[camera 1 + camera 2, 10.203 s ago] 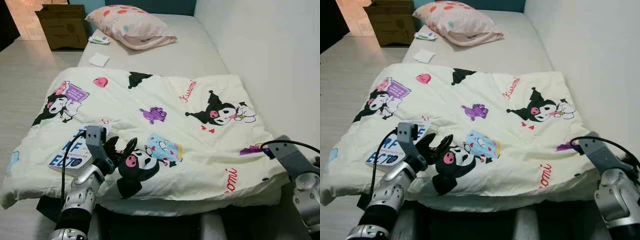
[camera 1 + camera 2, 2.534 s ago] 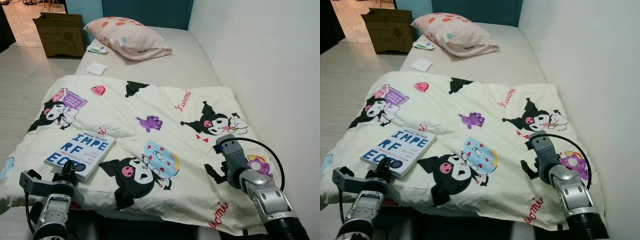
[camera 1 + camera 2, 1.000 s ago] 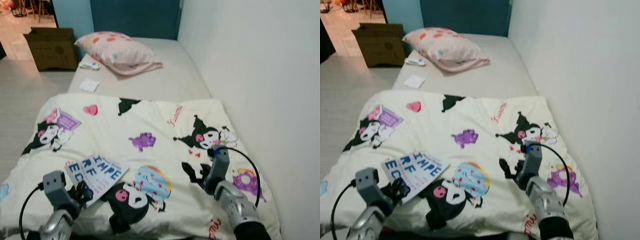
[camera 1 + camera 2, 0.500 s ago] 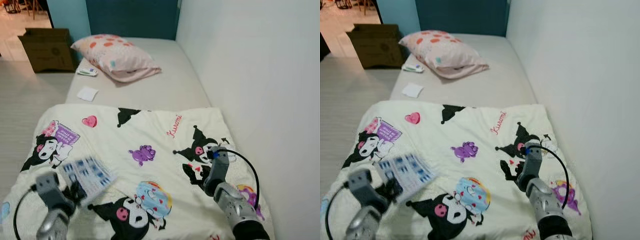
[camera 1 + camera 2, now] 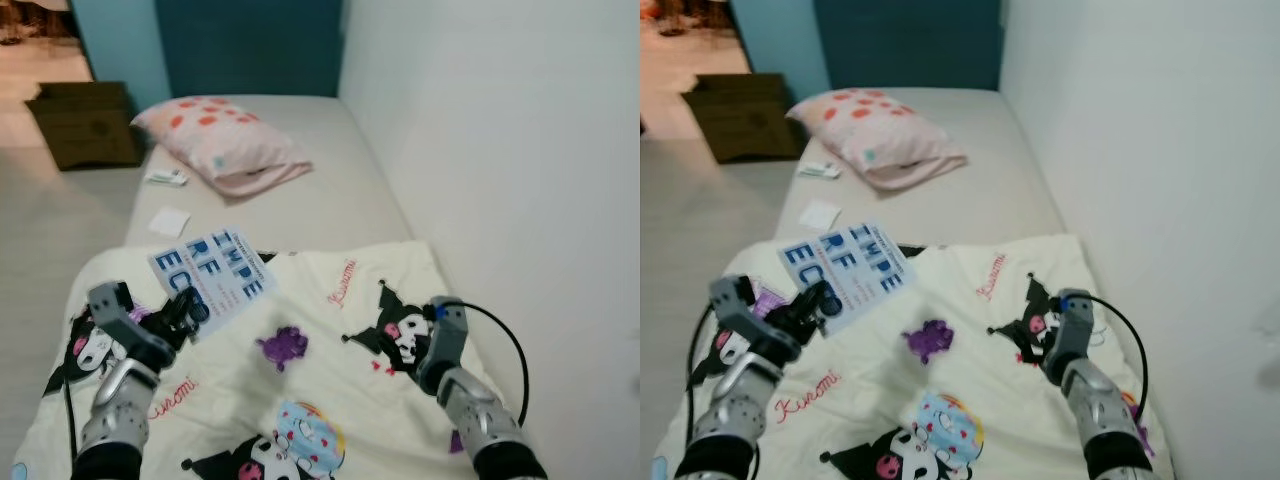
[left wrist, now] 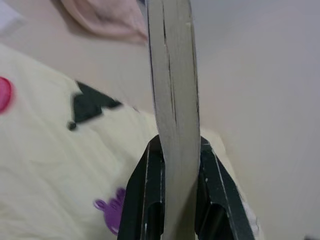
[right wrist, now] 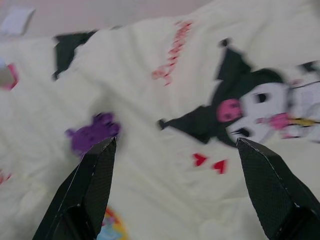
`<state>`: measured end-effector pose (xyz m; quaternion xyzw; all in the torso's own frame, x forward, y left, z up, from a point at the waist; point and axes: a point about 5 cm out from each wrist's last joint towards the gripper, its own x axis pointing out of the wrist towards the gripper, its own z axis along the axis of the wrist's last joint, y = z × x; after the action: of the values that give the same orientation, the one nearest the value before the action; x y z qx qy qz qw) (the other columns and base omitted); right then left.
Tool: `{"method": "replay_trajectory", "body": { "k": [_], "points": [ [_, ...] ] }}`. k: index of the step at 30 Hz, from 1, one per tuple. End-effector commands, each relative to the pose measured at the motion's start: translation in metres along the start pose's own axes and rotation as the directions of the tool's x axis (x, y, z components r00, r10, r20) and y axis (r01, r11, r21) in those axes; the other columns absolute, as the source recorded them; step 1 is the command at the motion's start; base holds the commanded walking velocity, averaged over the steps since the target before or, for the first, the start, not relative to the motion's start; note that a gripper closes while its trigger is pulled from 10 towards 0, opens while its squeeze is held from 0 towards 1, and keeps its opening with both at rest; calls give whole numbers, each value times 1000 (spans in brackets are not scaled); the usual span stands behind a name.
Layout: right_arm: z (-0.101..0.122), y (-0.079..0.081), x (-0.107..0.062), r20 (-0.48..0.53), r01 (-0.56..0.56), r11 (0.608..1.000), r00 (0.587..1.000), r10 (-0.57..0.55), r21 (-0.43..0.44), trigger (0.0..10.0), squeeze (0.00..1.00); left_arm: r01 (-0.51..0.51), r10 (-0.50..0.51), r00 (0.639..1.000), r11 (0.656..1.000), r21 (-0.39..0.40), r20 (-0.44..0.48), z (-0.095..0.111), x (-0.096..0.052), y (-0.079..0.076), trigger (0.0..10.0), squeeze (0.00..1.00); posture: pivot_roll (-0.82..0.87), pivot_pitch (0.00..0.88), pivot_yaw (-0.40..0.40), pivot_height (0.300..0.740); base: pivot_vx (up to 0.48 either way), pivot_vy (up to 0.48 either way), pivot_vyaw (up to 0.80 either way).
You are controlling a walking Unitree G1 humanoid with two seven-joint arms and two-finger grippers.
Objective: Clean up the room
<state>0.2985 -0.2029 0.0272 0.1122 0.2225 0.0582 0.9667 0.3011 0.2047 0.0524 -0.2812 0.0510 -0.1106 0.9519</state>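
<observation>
Bed (image 5: 340,190), book (image 5: 212,278) clamped in left gripper (image 5: 178,315)

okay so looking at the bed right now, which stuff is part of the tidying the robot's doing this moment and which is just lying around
In hand:
blue-and-white paperback book, clamped in the left gripper
cream cartoon-print quilt, under the open right gripper

Lying about:
pink spotted pillow
white folded tissue
small white packet
brown cardboard box
</observation>
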Motion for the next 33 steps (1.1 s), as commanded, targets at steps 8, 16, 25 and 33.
{"method": "replay_trajectory", "body": {
  "k": [8,16,25,33],
  "points": [
    [0,4,4,17,10,1000,1000,-10,14,10000,0,-121,126,964,992,35,-235,-59,-34,17,10000,0,100,15,-60,739,-217,0,0],
    [-1,3,6,2,49,999,999,-49,2,10000,0,-238,257,883,966,98,-392,-94,-75,38,10000,0,96,12,-63,739,0,0,0],
    [-8,3,5,-26,46,999,999,-46,-22,10000,0,-362,382,792,922,136,-477,-115,-113,53,10000,0,91,9,-72,739,0,0,0],
    [-17,4,5,-76,39,997,996,-45,-72,10000,0,-448,452,715,882,147,-534,-129,-136,58,10000,0,82,2,-76,739,0,0,0]
  ]
}}
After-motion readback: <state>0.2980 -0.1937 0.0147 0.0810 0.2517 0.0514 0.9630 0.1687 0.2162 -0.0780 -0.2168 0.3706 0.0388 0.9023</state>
